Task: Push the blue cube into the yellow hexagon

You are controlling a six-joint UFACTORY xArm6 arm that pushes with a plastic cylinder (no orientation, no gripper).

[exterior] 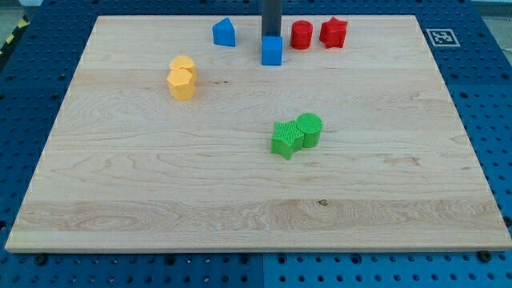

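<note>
You see a wooden board lying on a blue perforated table. The rig carries no jaws; it ends in a dark rod that descends from the view's top.

My tip sits at the top edge of the blue cube, at the cube's 12 o'clock. You cannot tell whether the two touch, since the cube hides the rod's very end.

The blue cube stands near the board's top edge, slightly right of centre. The yellow hexagon lies at the cube's 8 o'clock, well apart from it. A second yellow block touches the hexagon at its 12 o'clock; its exact shape is unclear.

A second blue block, with a pointed top, stands at the cube's 10 o'clock, near it but apart.

Two red blocks stand at the cube's 2 o'clock: a red cylinder and, just beside it at its 3 o'clock, a red star.

Two green blocks lie at the cube's 6 o'clock, well apart from it: a green star and a green cylinder, touching each other.

A black-and-white marker tag sits at the board's top right corner.
</note>
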